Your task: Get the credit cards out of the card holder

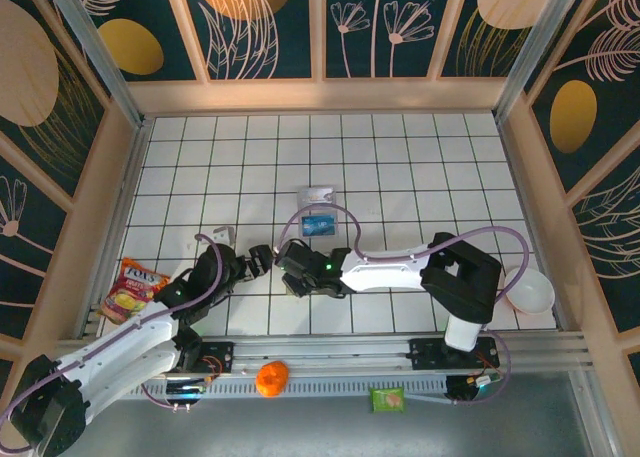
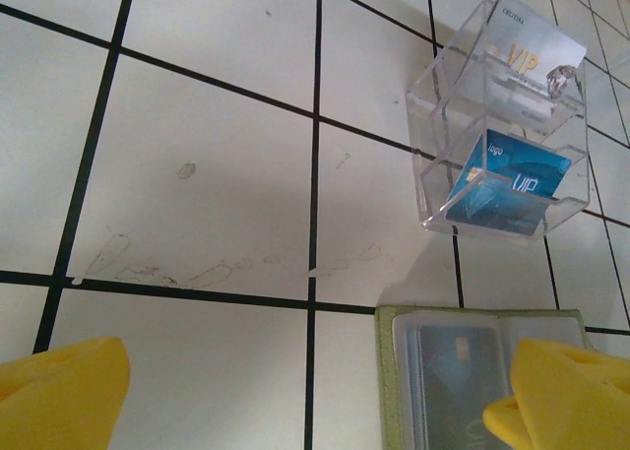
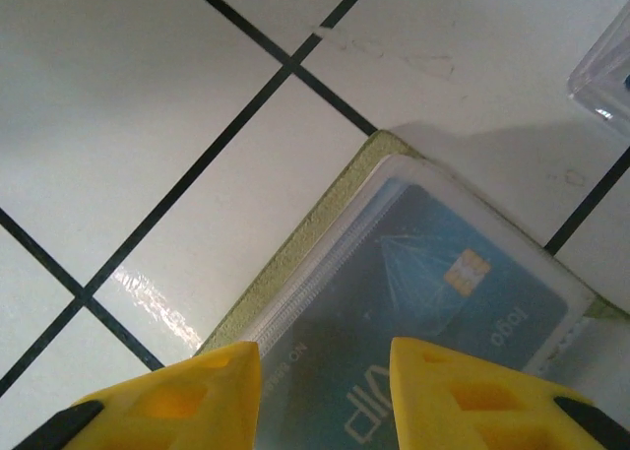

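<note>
card holder [image 2: 443, 371] lies just before the clear rack [image 2: 438, 96].

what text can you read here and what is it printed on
"VIP": gold, on the pale grey card in the clear stand's upper tier; the small print above it is unreadable.
"logo", "VIP": on the lower-tier blue card of that stand.
"logo", "VIP", upside down: on the sleeved blue card in the card holder; its small edge print is blurred.
Snack bag label: too small to read.
</note>
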`<action>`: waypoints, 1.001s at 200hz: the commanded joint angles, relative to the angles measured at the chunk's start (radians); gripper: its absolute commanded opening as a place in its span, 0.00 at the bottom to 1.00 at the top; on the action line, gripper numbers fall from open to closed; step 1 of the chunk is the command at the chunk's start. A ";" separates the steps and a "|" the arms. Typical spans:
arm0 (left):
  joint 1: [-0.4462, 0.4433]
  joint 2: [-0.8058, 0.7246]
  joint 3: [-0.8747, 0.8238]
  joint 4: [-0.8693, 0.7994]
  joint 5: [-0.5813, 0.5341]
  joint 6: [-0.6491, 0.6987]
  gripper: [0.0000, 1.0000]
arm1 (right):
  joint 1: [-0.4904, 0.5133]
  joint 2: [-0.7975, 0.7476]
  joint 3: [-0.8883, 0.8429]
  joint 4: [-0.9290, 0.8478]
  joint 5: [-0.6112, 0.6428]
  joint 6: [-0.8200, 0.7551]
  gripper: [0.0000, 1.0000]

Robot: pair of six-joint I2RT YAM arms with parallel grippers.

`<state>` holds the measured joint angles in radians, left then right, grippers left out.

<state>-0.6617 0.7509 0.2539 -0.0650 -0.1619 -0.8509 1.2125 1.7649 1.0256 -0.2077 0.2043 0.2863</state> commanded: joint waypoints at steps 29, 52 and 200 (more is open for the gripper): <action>0.006 -0.002 -0.010 -0.001 0.021 -0.007 0.99 | 0.007 0.065 0.020 -0.038 0.043 -0.001 0.40; 0.005 -0.001 -0.013 0.005 0.031 -0.005 0.99 | 0.011 0.088 0.014 -0.045 0.047 0.008 0.39; -0.048 0.263 -0.035 0.362 0.340 -0.036 0.25 | -0.035 -0.107 -0.179 0.257 -0.037 0.164 0.00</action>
<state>-0.6785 0.9703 0.2165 0.1818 0.1154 -0.8688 1.1938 1.7275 0.8982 -0.0490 0.2070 0.4015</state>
